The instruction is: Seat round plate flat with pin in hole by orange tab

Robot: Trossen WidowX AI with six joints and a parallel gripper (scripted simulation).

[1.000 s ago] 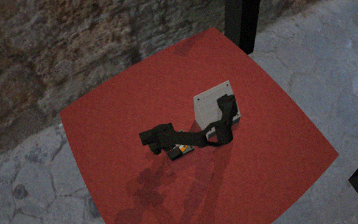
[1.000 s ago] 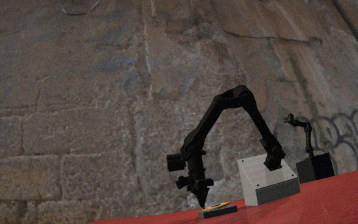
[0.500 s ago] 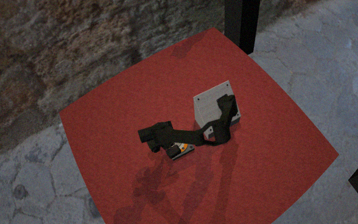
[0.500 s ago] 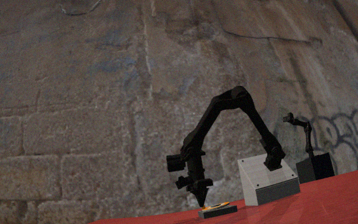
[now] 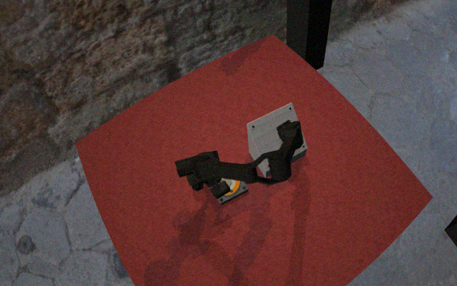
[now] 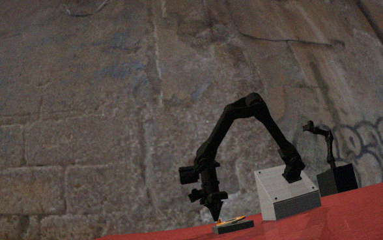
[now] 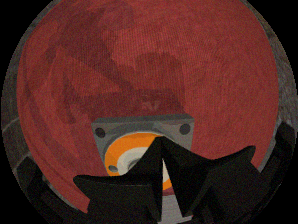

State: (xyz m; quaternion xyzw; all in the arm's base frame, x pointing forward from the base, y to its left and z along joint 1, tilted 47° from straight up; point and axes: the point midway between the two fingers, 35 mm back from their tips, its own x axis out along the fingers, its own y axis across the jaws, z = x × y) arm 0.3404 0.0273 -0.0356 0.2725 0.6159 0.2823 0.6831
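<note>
Pressing closed hand point(image 6: 216, 218), plate point(image 6: 232, 220) beneath

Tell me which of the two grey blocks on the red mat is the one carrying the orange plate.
The small flat grey base under the shut gripper; the orange plate lies tilted on it. The taller wedge-shaped grey block carries the arm instead.
</note>
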